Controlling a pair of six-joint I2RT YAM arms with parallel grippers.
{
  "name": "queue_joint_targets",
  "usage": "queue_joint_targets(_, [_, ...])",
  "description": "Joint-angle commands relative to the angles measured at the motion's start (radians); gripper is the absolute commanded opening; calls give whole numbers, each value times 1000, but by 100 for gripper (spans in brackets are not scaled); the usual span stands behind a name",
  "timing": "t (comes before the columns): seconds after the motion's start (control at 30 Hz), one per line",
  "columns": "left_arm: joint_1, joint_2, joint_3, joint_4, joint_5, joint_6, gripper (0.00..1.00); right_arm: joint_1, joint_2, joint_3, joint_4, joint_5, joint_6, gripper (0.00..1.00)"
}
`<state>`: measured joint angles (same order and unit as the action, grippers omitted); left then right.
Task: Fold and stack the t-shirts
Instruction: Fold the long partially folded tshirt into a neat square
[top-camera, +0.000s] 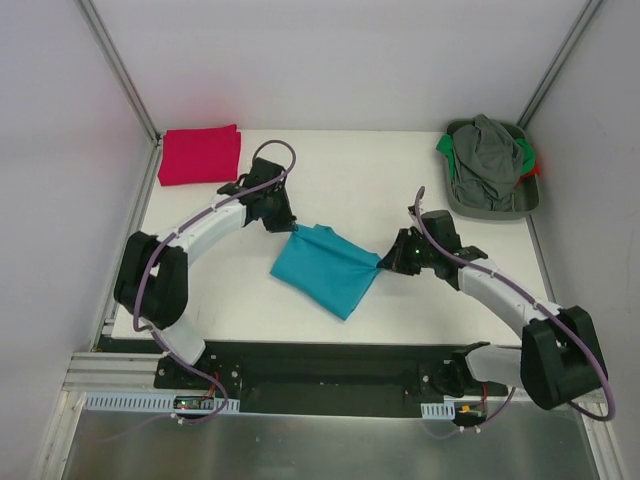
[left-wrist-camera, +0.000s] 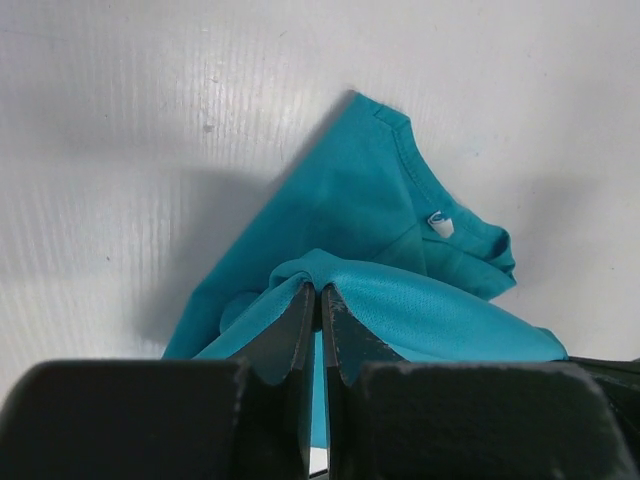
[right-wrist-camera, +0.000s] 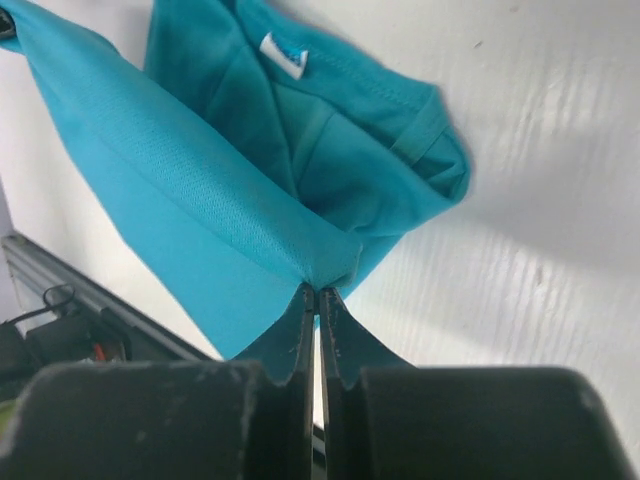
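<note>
pinching the teal t-shirt (top-camera: 325, 268), both arms' jaws are closed — only wrist views show its neck label (left-wrist-camera: 438, 224).

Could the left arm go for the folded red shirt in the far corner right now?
Probably not yet: the left gripper is shut on a corner of the teal shirt, which the right gripper also pinches. The red shirt lies close by, uncovered.

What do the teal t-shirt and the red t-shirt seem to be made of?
The teal t-shirt: thin knit cloth, probably synthetic sports mesh; the right wrist view shows a fine dotted weave and soft drape. The red t-shirt: soft matt cloth, folded flat; its weave is too small to tell.
</note>
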<state>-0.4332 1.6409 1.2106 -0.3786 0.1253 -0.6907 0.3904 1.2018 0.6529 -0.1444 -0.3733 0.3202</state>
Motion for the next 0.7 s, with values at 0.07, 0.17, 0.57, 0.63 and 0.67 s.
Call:
queue_joint_targets(0.07, [22,123,107,12,-64,39,0,-25,113,71,46,100,-29,0])
queue_joint_targets(0.17, [28,190,145,12,-49,43,0,-27,162,85,55,112,-18,0])
queue_joint_targets(0.57, [31,232,211,12,82,106,53,-31,162,85,68,165,42,36])
queue_joint_targets(0.63, [24,182,181,14,62,89,80,-25,110,76,68,169,42,49])
queue_joint_targets(0.67, [18,156,169,15,48,88,99,-21,88,70,69,172,45,62])
